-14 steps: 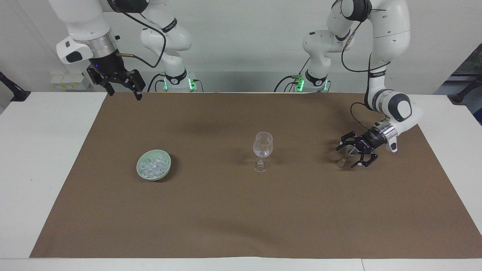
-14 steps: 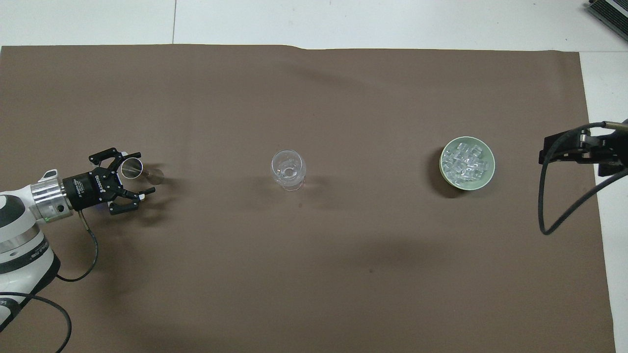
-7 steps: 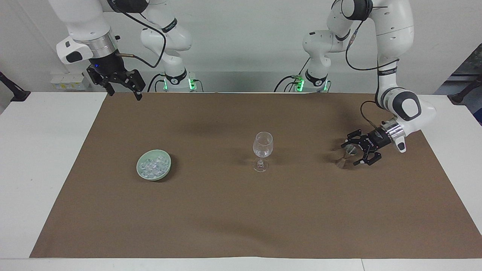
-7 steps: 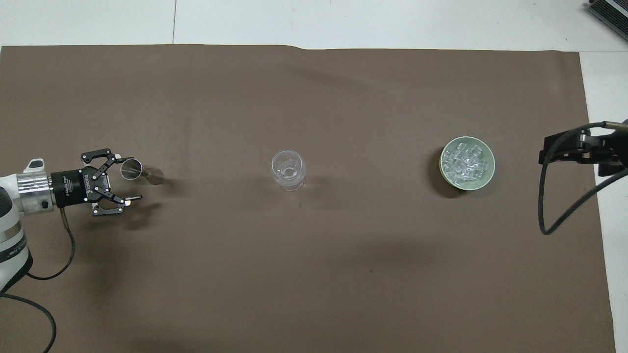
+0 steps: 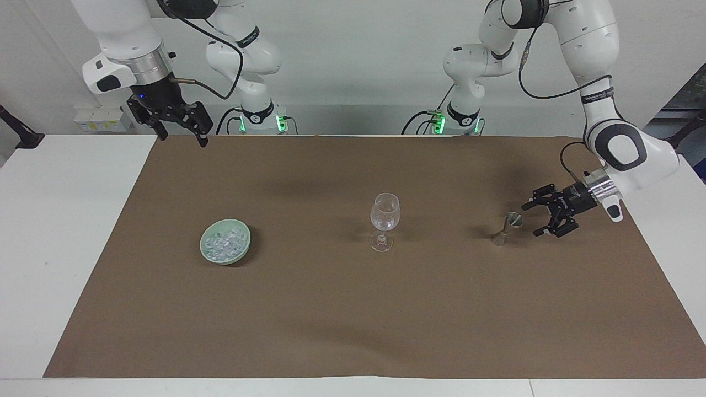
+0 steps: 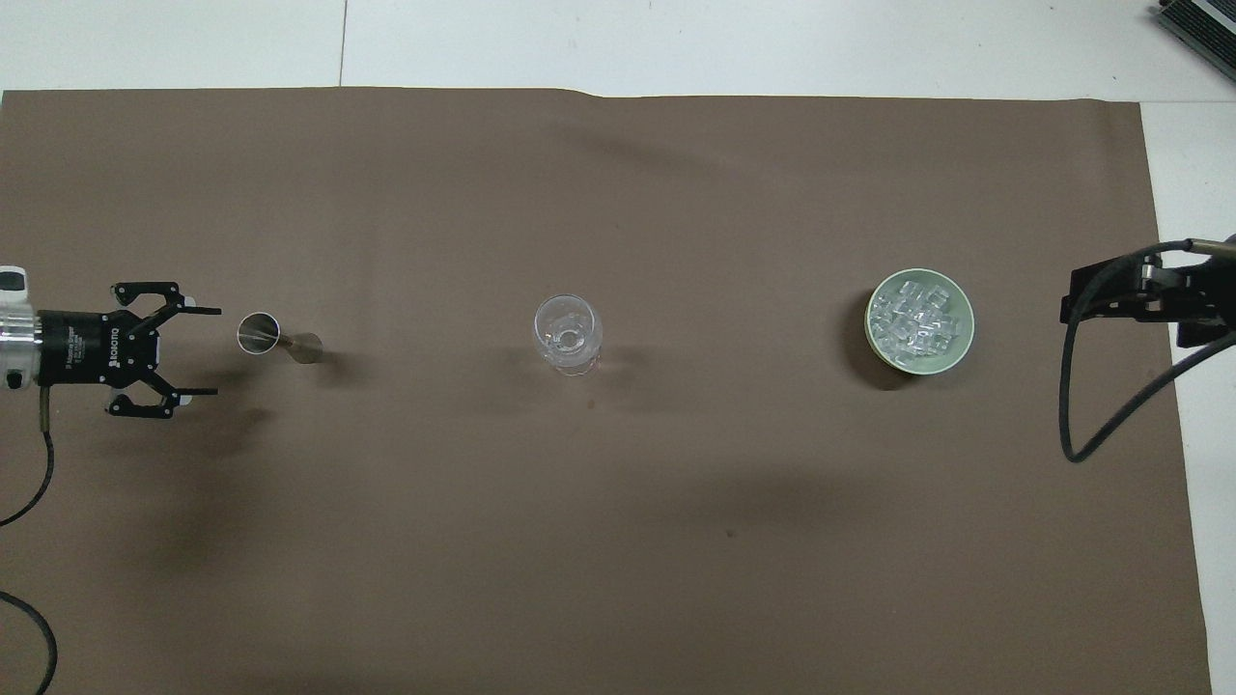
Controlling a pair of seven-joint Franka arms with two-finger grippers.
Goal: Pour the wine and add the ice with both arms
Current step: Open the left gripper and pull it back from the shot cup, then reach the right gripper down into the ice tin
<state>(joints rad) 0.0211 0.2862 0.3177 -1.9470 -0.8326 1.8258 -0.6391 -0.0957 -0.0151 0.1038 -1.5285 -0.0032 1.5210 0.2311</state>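
A clear wine glass (image 5: 384, 218) (image 6: 568, 334) stands upright at the mat's middle. The wine shows only faintly, low in its bowl. A small metal jigger (image 5: 507, 228) (image 6: 275, 338) stands on the mat toward the left arm's end. My left gripper (image 5: 532, 219) (image 6: 214, 351) is open and empty, low over the mat beside the jigger and apart from it. The ice (image 5: 223, 242) (image 6: 912, 320) is heaped in a pale green bowl (image 5: 247, 238) (image 6: 967, 333) toward the right arm's end. My right gripper (image 5: 185, 138) waits open, raised over the mat's edge.
A brown mat (image 5: 331, 309) covers most of the white table (image 5: 60, 231). The right arm's black cable (image 6: 1091, 405) hangs over the mat's edge beside the bowl.
My left gripper has drawn back from the jigger toward the left arm's end of the table, open, leaving the jigger standing. The right arm has not moved.
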